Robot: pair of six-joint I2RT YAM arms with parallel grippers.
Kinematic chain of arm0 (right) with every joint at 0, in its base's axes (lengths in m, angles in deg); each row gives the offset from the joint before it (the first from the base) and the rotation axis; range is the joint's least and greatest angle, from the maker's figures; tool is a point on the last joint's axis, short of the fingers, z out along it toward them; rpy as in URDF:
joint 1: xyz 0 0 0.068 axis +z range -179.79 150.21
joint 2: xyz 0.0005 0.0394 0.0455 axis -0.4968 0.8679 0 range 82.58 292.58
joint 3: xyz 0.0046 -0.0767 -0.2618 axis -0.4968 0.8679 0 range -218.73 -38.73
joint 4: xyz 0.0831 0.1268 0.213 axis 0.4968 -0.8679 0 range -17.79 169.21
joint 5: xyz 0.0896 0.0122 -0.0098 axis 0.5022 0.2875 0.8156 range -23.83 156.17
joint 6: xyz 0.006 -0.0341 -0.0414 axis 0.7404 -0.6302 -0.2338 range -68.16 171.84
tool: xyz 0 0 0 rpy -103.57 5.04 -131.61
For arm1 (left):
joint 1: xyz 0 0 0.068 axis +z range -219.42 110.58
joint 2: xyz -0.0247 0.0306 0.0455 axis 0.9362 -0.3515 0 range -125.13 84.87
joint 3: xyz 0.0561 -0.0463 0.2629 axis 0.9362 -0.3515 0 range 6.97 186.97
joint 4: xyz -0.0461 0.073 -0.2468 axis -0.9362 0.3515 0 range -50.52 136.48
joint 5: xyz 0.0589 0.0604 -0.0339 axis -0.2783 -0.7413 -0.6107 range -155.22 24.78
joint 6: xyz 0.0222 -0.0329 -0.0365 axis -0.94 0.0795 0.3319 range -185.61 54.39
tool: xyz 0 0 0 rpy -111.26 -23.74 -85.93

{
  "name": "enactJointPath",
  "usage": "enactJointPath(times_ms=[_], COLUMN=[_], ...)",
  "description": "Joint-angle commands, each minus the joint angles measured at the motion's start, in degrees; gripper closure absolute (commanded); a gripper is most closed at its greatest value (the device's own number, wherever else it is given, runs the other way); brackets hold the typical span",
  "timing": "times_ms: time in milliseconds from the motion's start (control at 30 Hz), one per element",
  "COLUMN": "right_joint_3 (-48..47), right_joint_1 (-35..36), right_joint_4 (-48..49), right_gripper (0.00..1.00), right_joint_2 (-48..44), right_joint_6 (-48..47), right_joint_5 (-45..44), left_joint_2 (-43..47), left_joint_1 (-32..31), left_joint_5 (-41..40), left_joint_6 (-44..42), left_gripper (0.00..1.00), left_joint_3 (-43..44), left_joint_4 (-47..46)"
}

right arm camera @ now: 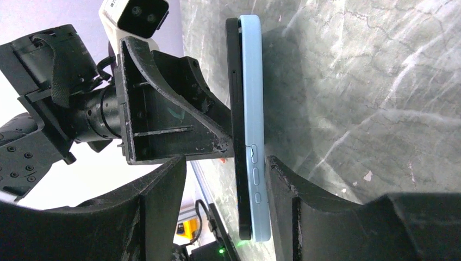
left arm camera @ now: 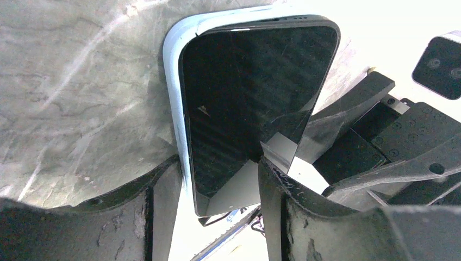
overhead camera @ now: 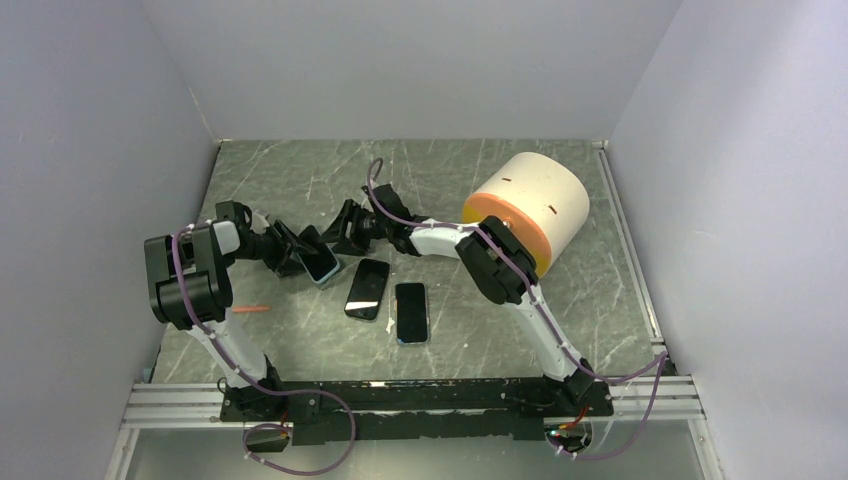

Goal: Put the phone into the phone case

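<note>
A black phone [left arm camera: 250, 92] sits partly in a light blue case [left arm camera: 173, 98], and the pair stands on edge on the table, left of centre [overhead camera: 322, 264]. My left gripper [left arm camera: 217, 185] is part open around the phone and case, one finger on the screen's side and one on the case's side. In the right wrist view the pair shows edge-on, phone [right arm camera: 235, 109] on the left and case [right arm camera: 251, 98] on the right. My right gripper [right arm camera: 228, 190] is open around their lower end. Its right finger [right arm camera: 282, 201] is against the case's back, and its left finger stands apart from the screen.
A second black phone [overhead camera: 367, 288] and a phone in a blue case [overhead camera: 411, 312] lie flat near the table's middle. A big white cylinder with an orange rim [overhead camera: 525, 210] lies at the back right. An orange pen [overhead camera: 250, 309] lies by the left arm. Grey walls enclose the table.
</note>
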Motion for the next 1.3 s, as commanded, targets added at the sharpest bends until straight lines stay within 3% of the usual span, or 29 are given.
enactJointPath(times_ms=[0,333,633,900,1100,1167,1267], right_joint_3=[-4.4,-6.4,-1.7,-1.3,-3.9,-3.7,0.9], right_joint_1=[3.9,4.7,4.6,4.2,4.2,4.1,3.7], right_joint_4=[2.9,-2.5,1.3,1.6,-3.8,-1.5,6.1], right_gripper=[0.42,0.44,0.69,1.00,0.99,0.71,0.59], right_joint_2=[0.3,0.8,-1.7,-3.4,-4.3,-4.3,-6.3], right_joint_6=[1.8,0.2,0.4,-1.0,-5.3,-4.4,-1.2], right_joint_5=[6.0,6.0,5.0,4.3,3.6,5.7,6.7], left_joint_2=[2.0,2.8,2.7,3.9,4.2,3.0,1.9], left_joint_1=[-1.6,-1.6,-1.6,-1.5,-1.4,-1.3,-1.1], left_joint_5=[3.0,3.1,1.6,0.3,-0.5,-0.7,-0.5], left_joint_6=[-0.2,0.2,-0.8,-0.8,-1.3,-1.7,-1.9], left_gripper=[0.43,0.52,0.54,0.54,0.53,0.55,0.58], left_joint_3=[-1.1,-3.0,-2.4,-2.1,-1.7,-1.5,-1.8], left_joint_4=[1.6,0.6,2.1,2.8,3.7,4.3,4.3])
